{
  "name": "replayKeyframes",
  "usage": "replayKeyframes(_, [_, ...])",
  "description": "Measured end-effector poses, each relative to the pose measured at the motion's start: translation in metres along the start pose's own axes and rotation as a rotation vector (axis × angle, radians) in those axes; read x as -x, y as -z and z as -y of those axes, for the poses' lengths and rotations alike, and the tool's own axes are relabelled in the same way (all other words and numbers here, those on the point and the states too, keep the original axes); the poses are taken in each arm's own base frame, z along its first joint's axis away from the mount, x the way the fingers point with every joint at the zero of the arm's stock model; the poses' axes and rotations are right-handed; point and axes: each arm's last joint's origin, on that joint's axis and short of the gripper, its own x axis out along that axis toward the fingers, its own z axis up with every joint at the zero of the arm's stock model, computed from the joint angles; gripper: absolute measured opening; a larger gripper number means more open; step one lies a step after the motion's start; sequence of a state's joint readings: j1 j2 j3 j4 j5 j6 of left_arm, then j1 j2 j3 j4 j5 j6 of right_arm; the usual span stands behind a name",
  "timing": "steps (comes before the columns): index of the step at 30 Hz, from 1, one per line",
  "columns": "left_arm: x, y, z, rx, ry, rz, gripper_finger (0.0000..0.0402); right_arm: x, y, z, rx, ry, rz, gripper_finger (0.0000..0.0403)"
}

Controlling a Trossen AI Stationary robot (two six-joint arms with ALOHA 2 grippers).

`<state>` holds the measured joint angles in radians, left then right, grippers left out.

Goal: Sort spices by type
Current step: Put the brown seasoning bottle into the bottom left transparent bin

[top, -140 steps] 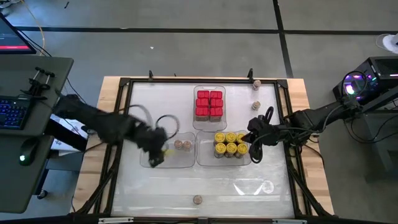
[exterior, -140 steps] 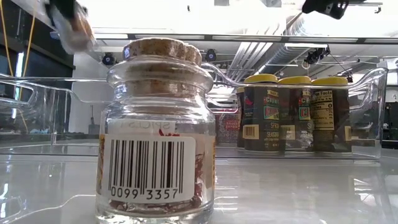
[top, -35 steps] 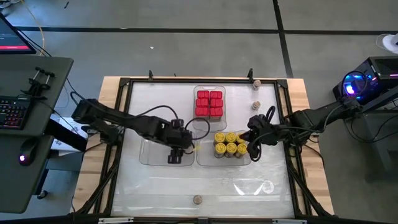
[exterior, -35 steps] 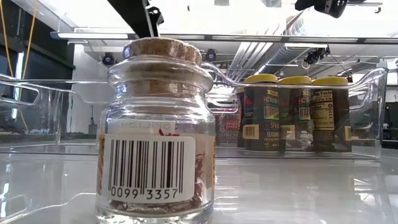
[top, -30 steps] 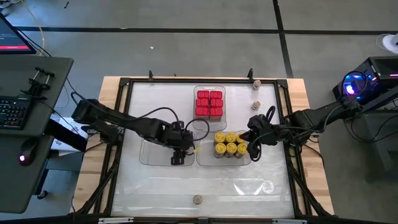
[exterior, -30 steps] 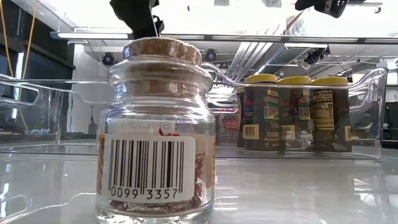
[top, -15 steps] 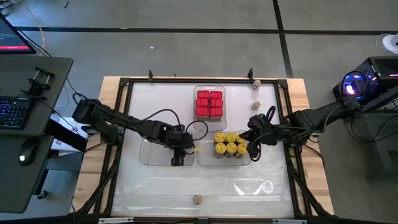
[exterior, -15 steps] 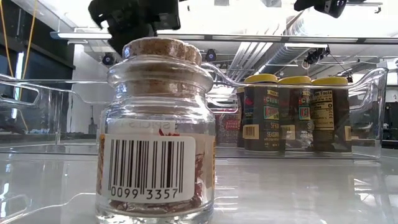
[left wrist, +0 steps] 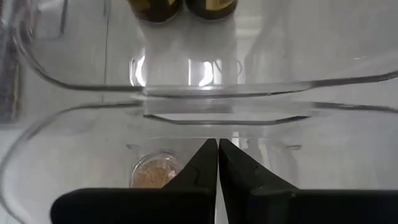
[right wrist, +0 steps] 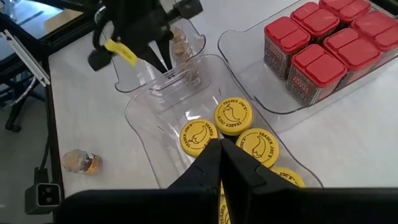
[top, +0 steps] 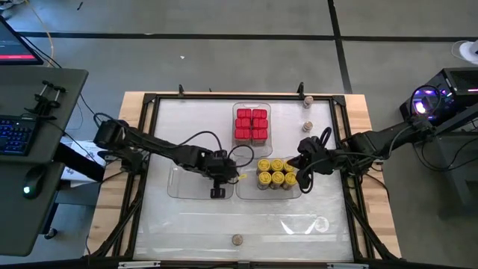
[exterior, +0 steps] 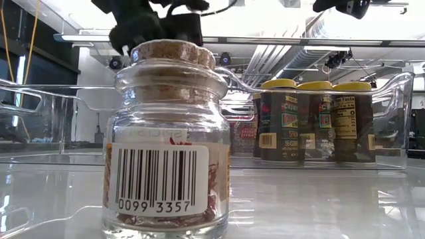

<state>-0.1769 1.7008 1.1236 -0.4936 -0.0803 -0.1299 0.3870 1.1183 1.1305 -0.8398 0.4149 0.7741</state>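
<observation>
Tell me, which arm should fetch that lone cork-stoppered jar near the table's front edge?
Probably the left. The left gripper hangs shut and empty over the left tray, nearer that cork-stoppered jar; the right gripper sits shut above the yellow-lidded jars, farther off.

Clear plastic, glass and cork — gloss on all but the cork

Light is being reflected by the glossy white table (exterior: pixel 319 199); a rough cork stopper (exterior: pixel 174 52) is being shown on a glass jar (exterior: pixel 166 143) with a paper barcode label (exterior: pixel 158 179) — trays (right wrist: pixel 155 106) are being rendered in clear plastic.
</observation>
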Motion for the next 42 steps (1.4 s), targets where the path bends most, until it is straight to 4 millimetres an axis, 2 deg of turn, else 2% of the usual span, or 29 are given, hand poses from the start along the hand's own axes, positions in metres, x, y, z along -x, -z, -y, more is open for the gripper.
replayKeyframes(4, [-0.007,0.002,0.001,0.013,-0.002,-0.029,0.0,0.0,0.0,0.0,-0.014,-0.003,0.003,0.0])
replayKeyframes(13, [-0.007,0.005,0.004,-0.001,-0.064,-0.046,0.0,0.0,0.0,-0.001,-0.015,-0.005,0.004,0.0])
replayKeyframes(23, [-0.027,0.011,0.004,-0.027,-0.046,-0.111,0.0,0.0,-0.001,-0.001,-0.016,-0.007,0.005,0.0])
replayKeyframes(38, [-0.026,0.01,0.001,-0.083,-0.153,-0.1,0.0,0.0,-0.001,-0.001,-0.017,-0.01,0.009,0.0])
replayKeyframes(42, [-0.026,0.01,0.002,-0.079,-0.095,-0.107,0.0,0.0,-0.001,-0.001,-0.018,-0.01,0.009,0.0])
